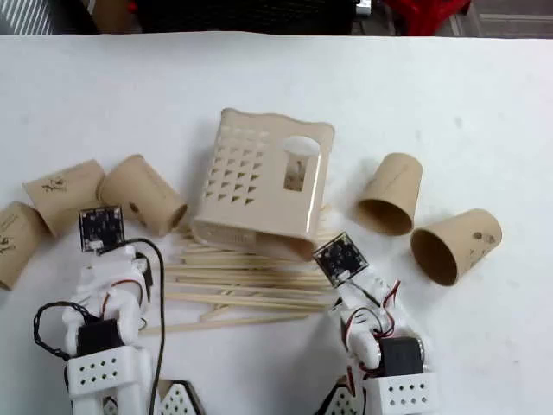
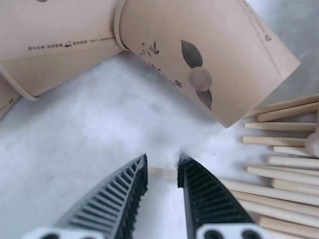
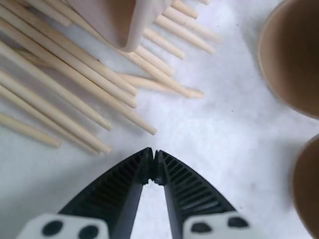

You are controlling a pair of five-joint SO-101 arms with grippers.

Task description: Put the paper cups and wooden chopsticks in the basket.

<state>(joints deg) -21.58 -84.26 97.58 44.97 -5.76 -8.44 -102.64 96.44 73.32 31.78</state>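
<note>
White table (image 1: 484, 104), tipped basket (image 1: 259, 186), scattered chopsticks (image 1: 242, 281), five paper cups (image 1: 143, 194)

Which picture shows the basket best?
The high view: the whole basket shows there, resting on the chopsticks with cups on both sides. The right wrist view catches just one corner of it over the chopsticks. The left wrist view faces cups and chopsticks.

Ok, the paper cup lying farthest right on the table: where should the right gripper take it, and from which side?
Take the rightmost cup at its rim, one finger inside the mouth, one outside. It lies on its side, mouth turned toward the right gripper, so come in low from that side; the gripper, now shut, must open first.
</note>
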